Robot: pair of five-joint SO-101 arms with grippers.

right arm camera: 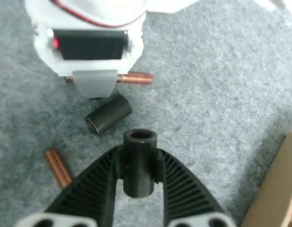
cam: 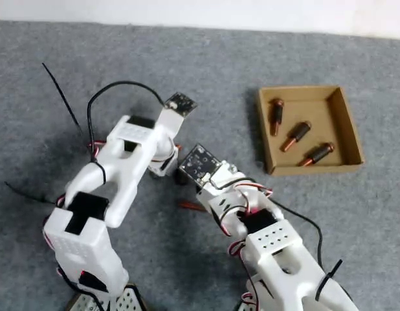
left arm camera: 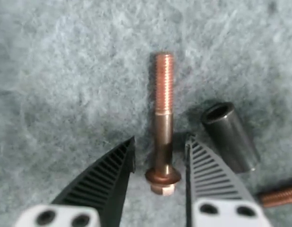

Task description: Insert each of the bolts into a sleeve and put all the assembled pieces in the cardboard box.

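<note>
Grey felt-like worktop (cam: 206, 65), high view: a cardboard box (cam: 261, 129) is stood at the far right, with three assembled pieces (cam: 296, 136) laid inside. Two white arms are set either side of centre, their wrists close together. A second bolt (cam: 190, 206) is lain just left of the right arm.

Left wrist view: the left tool (left arm camera: 160, 138) is released, its fingers spread either side of a copper bolt (left arm camera: 163, 94) lying flat, narrow gaps seen on both sides. A black loose sleeve (left arm camera: 230, 137) is lain just beside one finger.

Right wrist view: the right tool (right arm camera: 139, 156) is clenched on a black held sleeve (right arm camera: 140, 139), its open end shown. The loose sleeve and second bolt are lain on the worktop between the tools.
</note>
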